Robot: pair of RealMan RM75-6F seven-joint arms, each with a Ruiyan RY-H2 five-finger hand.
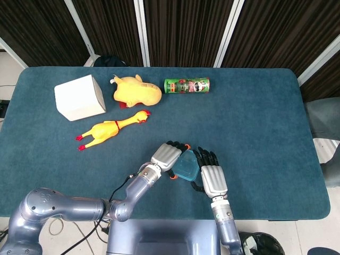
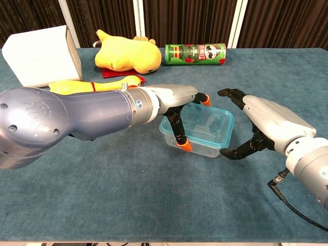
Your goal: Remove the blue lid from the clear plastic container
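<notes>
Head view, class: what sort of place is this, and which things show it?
Probably a robot test lab: a teal padded table, dark vertical blinds behind it, and unrelated props such as a rubber chicken and a green crisp can.

container [image 1: 186, 166] mostly visible between hands, can [image 2: 195, 54] label unreadable

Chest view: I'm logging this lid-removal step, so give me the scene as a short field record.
container: clear box with blue lid still on
left hand: fingers on the box's left side
right hand: open, beside the box's right end, contact unclear
behind: green can lying down, yellow plush, rubber chicken, white box
surface: blue table
</notes>
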